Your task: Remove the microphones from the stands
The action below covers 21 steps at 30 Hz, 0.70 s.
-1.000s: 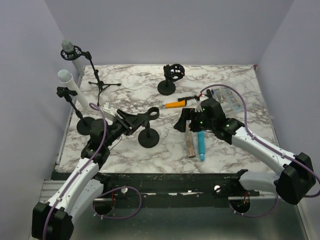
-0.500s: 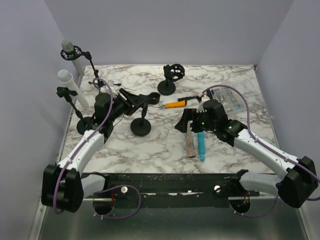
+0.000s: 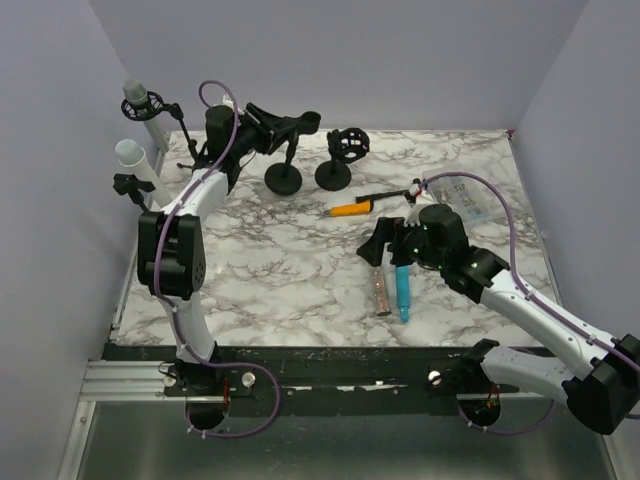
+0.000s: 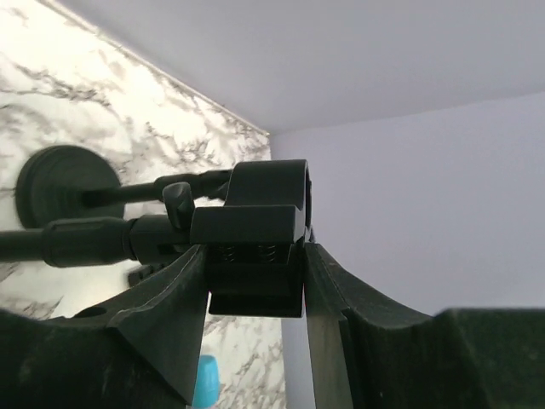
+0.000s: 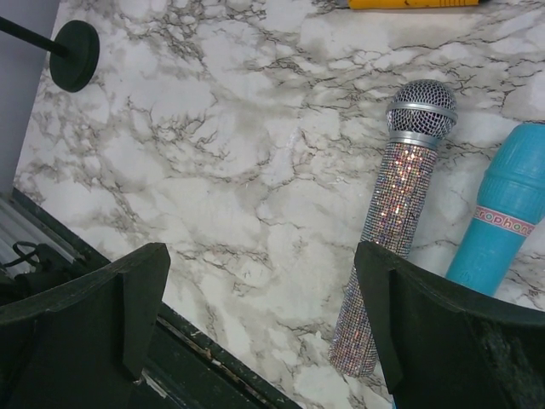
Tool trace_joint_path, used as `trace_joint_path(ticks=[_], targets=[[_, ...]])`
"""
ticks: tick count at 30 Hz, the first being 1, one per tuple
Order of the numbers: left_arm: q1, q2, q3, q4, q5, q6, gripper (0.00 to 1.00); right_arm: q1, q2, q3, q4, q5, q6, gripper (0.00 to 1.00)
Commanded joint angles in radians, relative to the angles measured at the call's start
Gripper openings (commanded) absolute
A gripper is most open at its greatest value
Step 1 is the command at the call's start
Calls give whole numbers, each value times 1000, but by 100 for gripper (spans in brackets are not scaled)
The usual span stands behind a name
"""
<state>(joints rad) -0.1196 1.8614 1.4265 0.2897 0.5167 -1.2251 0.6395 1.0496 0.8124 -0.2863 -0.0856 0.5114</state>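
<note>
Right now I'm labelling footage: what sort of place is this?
Likely a robot test cell: marble-patterned tabletop boxed in by lilac walls, holding a black round-based microphone stand and a glittery silver microphone.

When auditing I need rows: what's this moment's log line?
left fingers: shut on stand | right fingers: open above glitter mic, blue mic

White marble table top (image 3: pixel 300 280): grey and black veining.
Sequinned handheld microphone (image 5: pixel 396 213): silver-pink glitter, grey mesh head.
Plastic toy microphone (image 5: pixel 502 213): turquoise, pink lettered band.
Round-based metal stand (image 4: pixel 255 226): plain matt black.
Knife-like tool (image 3: pixel 350 209), 12 o'clock of both microphones: orange handle, black end.
</note>
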Motion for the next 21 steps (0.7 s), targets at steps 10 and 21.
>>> trace_joint_path(ticks=[10,21], targets=[[2,251,249,204,22,-264,0,-5,-28,-1,-19,59,-16,100],[11,214,57,232,36,-256,8,-5,-32,-14,-9,34,10,100]])
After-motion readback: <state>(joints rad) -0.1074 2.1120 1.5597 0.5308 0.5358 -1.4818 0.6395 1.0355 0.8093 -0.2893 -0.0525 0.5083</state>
